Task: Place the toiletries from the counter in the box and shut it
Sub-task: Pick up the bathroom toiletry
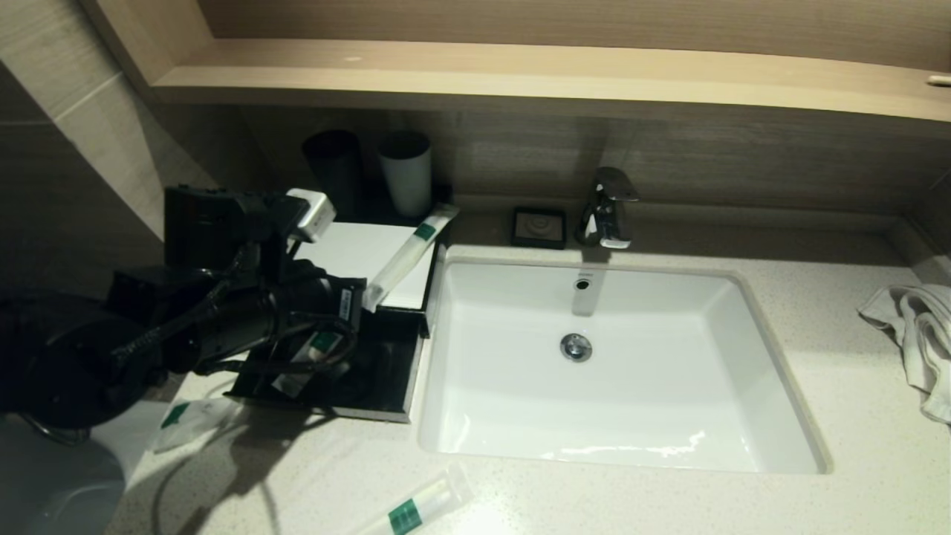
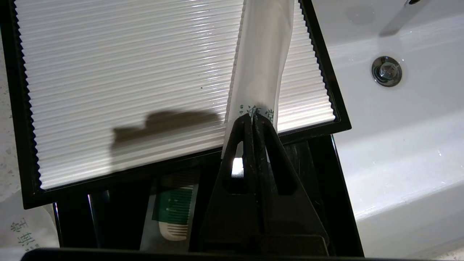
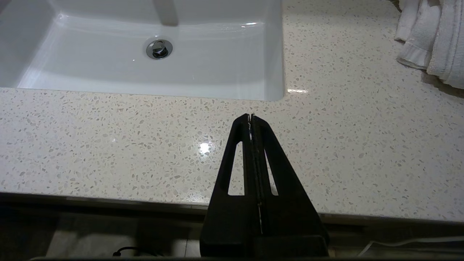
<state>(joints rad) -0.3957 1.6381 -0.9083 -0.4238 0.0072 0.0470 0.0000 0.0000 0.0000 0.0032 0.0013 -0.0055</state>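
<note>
Left tool [image 2: 252, 119] clamped flat on the near end of a long slim tube packet [image 1: 407, 255], fingers pressed together on the plastic. Held packet slanting up and away from the tool, across the white ribbed top panel [image 2: 127, 79] of the black box [image 1: 407, 316], green label near its far end. Pull-out drawer [image 1: 386, 371] standing open directly beneath the tool (black interior, glossy). Inside the drawer, just below the tool: one packet with a green label [image 2: 174, 212], a comb visible through the plastic. Flat sachet [image 1: 182, 420] lying on the tabletop [image 1: 743, 505] beside the drawer's outer corner, nearer the robot than the tool. Second long tube [image 1: 416, 509] lying on the tabletop well short of the tool, by the front edge, in front of the basin [image 1: 617, 371].

Right tool [image 3: 251, 117] closed on nothing, fingers touching, hovering over bare tabletop at the front edge, near the basin's corner; out of the head view.

Also noted: two cups [image 1: 405, 171] behind the box, soap dish [image 1: 539, 227] and tap [image 1: 609, 208] behind the basin, white towel [image 1: 917, 327] far to the right of both tools.
</note>
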